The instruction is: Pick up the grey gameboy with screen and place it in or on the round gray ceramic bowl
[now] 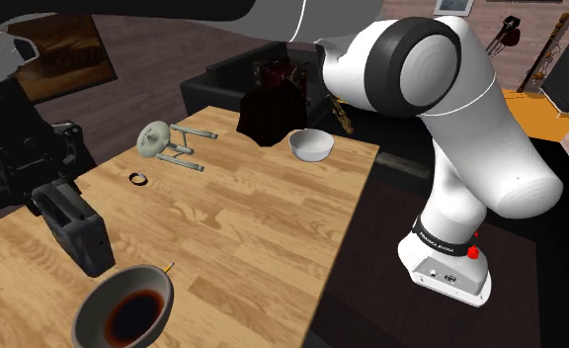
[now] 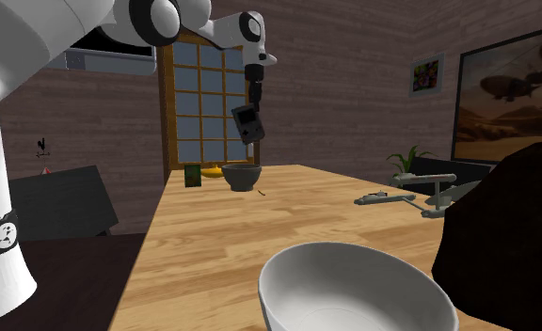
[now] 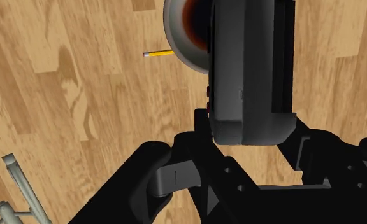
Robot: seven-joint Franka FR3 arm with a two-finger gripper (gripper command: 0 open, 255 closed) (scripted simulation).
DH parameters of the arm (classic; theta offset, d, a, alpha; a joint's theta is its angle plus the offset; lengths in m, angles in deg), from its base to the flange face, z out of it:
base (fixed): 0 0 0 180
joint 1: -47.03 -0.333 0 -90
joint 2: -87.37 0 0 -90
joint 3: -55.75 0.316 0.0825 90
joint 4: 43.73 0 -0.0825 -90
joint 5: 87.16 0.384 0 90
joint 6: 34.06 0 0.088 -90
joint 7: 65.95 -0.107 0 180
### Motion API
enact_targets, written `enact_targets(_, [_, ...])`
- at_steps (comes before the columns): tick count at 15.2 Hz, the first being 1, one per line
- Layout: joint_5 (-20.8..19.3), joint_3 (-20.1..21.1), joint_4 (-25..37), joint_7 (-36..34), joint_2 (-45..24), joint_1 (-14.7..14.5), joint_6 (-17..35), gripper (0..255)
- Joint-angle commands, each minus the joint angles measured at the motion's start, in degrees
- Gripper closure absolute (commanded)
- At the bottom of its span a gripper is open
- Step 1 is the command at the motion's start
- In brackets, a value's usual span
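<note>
Tool (image 3: 251, 126) clamped on gameboy (image 2: 247, 122), up in the air roughly over the dark-lined grey bowl (image 2: 243, 177) (pencil (image 3: 158, 53) just beside it) near one bench (image 1: 253, 227) end; white bowl (image 1: 310, 145) well apart.

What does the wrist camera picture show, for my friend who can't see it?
The black gripper clasps a dark grey gameboy over a wooden table. Past the gameboy, partly hidden by it, sits a round grey bowl with a dark red inside, and a yellow pencil lies beside the bowl.
</note>
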Motion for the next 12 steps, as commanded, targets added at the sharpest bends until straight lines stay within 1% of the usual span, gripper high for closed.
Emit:
enact_targets(1, [-0.41, -0.02, 2.36, -1.41, -1.53, -1.88, -0.81, 255])
enact_targets(5, [0.09, 0.40, -6.07, -1.90, 1.38, -0.25, 4.52, 255])
enact_targets(12, [0.43, 0.62, -15.29, -2.38, 3.50, 1.30, 11.46, 255])
